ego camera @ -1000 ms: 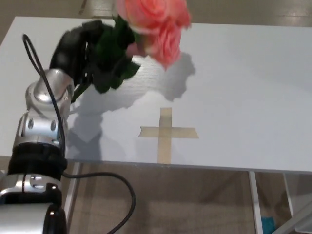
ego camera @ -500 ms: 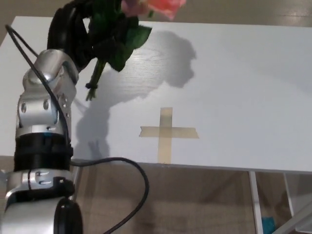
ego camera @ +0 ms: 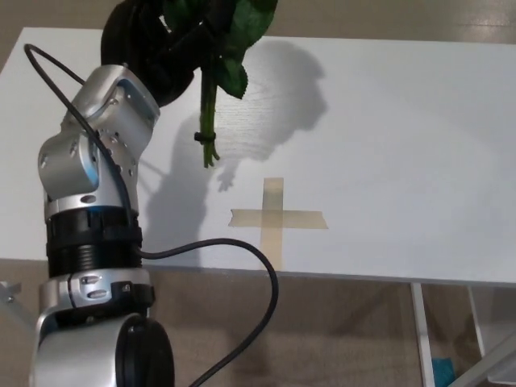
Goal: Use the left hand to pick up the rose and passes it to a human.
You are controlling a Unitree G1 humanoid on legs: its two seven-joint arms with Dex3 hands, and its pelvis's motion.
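My left hand (ego camera: 153, 44) is raised at the top left of the head view, shut on the rose's stem. Of the rose, only its green leaves (ego camera: 234, 24) and its stem (ego camera: 208, 121) show; the stem hangs down over the white table (ego camera: 403, 145), its cut end well above the surface. The pink bloom is out of the picture above the top edge. My silver left forearm (ego camera: 97, 161) stands upright in the foreground. My right hand is not in view.
A tan tape cross (ego camera: 276, 218) is stuck near the table's front edge. The rose and arm cast a shadow (ego camera: 282, 89) on the tabletop. A black cable (ego camera: 242, 266) loops from my arm below the table edge. Wooden floor lies beyond the table.
My left hand has lifted the rose higher and swung it upright. The pink bloom has left the picture at the top, and the stem now hangs straight down.
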